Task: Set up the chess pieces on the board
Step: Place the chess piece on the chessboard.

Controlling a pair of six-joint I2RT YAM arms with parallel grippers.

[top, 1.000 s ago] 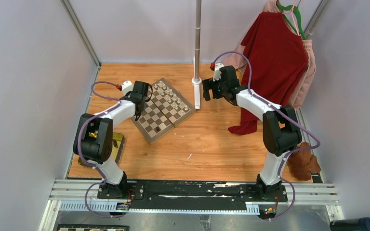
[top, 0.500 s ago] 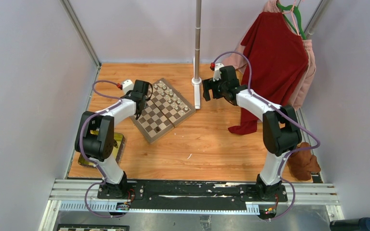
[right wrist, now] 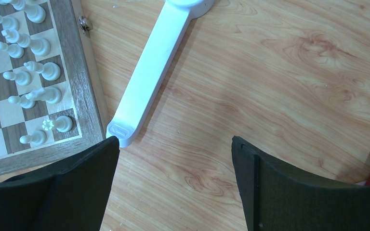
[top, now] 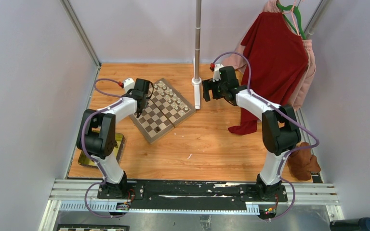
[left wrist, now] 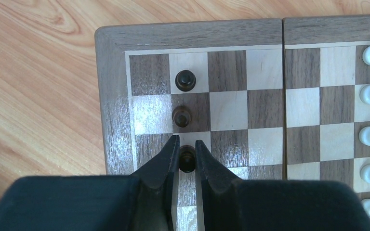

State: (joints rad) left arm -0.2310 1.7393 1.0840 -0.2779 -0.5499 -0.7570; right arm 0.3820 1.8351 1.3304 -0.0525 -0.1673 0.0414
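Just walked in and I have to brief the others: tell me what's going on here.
The left end effector is shut on a dark brown chess piece over the board, in line with two dark pieces standing near its corner. Whether the held piece touches its square cannot be told. At the opposite side, cream-white pieces stand in two rows. The right end effector hangs open and empty above the table, beside the white base bar.
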